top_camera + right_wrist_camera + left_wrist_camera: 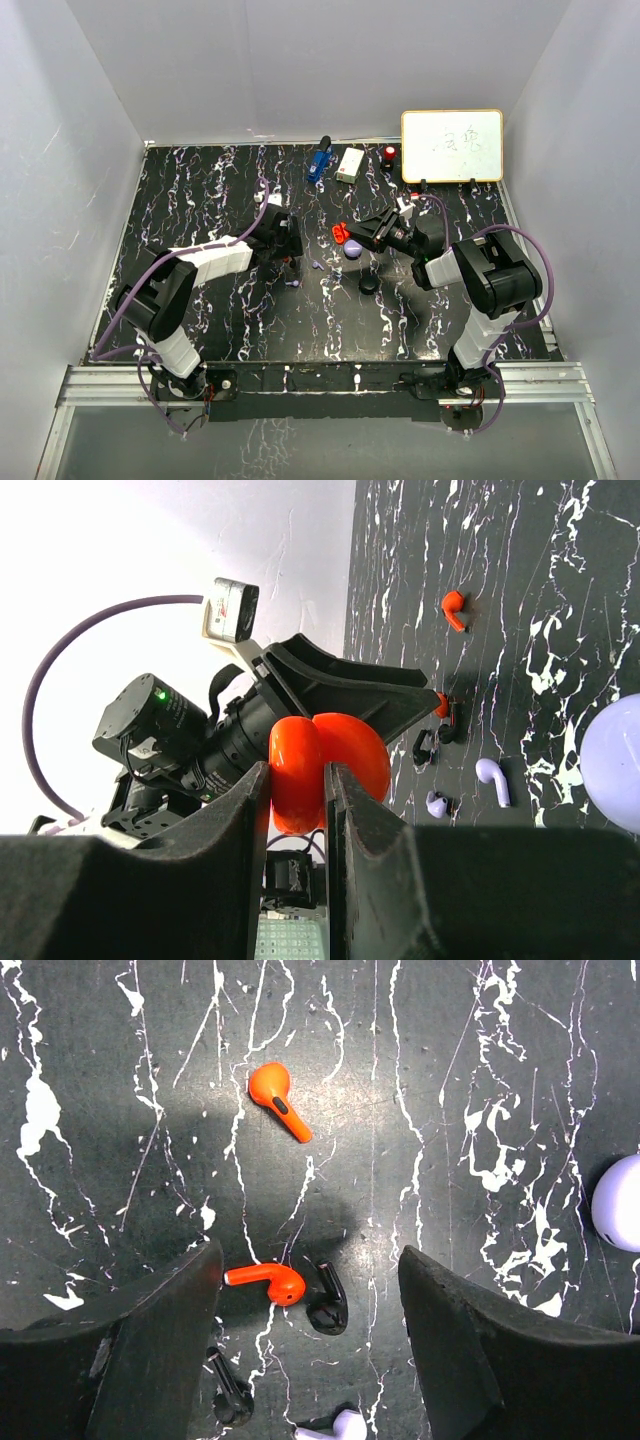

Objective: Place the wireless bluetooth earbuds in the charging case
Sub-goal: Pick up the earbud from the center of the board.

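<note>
right end effector (297, 776) pinching red case (345, 752), earbuds (279, 1096) scattered nearby

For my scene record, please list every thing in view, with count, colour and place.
red earbuds: 2, orange-red, loose mid-table
black earbuds: 2, black, beside the nearer red one
lavender earbuds: 2, lavender, near the black ones
red case: 1, red, in the right gripper
lavender case: 1, lavender, beside the red case
black case: 1, black, nearer the arms
whiteboard: 1, white, far right
white box: 1, white, far edge
blue object: 1, blue, far edge
small red item: 1, red, left of the whiteboard
table: 1, black with white veins, underneath
left gripper: 1, black, open above the earbuds
right gripper: 1, black, shut on red case
</note>
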